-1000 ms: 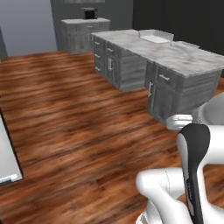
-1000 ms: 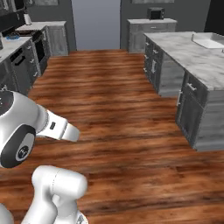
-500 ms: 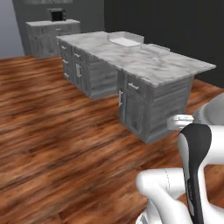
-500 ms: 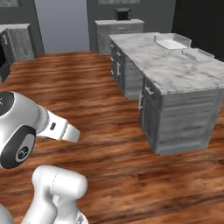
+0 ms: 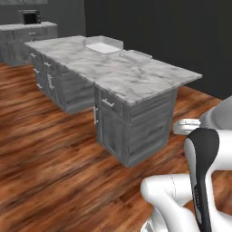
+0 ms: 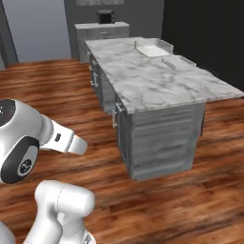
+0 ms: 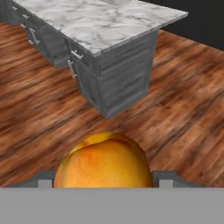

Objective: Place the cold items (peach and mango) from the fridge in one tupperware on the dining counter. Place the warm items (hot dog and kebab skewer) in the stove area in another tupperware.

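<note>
The gripper [image 7: 103, 181] is clenched on a round orange-yellow fruit [image 7: 103, 162] with a red blush, most likely the peach, though the hand view shows too little of its shape to be sure. The fruit sits squarely between the two fingers [image 7: 165, 178] (just their dark tips peek out on either side of it). Below and ahead of the gripper runs the wood plank floor [image 7: 175, 100]. Farther ahead stands the desk [image 5: 136, 79], a long grey island with a marble top and cabinet fronts with small metal handles [image 5: 108, 103]. Its near corner faces the gripper. Well beyond that corner, at the far end of the marble top, rest two pale tupperware containers: the nearer one [image 6: 178, 61] shallow and flat, the farther one [image 6: 152, 48] larger with raised walls, the two just beside each other. Farthest off, against the back wall, a second grey cabinet carries a small dark appliance [image 6: 105, 16].
</note>
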Controlling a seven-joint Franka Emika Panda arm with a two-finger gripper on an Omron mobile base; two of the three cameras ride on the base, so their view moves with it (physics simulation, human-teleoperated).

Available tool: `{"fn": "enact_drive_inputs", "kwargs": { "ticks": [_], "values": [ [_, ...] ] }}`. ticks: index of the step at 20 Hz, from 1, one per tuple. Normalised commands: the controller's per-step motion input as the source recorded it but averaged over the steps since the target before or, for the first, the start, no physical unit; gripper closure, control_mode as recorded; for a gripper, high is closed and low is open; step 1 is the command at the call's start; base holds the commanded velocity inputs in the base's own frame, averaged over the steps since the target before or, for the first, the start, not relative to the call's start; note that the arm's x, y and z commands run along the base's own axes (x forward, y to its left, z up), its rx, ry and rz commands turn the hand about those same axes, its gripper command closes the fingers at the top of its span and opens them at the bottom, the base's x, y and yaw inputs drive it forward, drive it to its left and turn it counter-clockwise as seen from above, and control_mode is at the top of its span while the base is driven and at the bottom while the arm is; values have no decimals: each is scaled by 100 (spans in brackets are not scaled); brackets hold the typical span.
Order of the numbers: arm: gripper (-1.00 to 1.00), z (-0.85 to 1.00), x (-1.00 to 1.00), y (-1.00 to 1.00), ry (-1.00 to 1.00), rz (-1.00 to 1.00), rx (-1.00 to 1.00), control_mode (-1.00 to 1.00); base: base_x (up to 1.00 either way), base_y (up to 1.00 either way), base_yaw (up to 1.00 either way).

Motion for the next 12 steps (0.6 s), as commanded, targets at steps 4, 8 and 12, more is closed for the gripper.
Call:
{"fn": "enact_drive_inputs", "kwargs": {
  "ticks": [4, 8, 12],
  "values": [
    [100, 0, 0, 0, 0, 0, 0, 100, 100, -100, -16],
    [100, 0, 0, 0, 0, 0, 0, 100, 100, -100, -5],
    [100, 0, 0, 0, 0, 0, 0, 100, 100, -100, 0]
  ]
}}
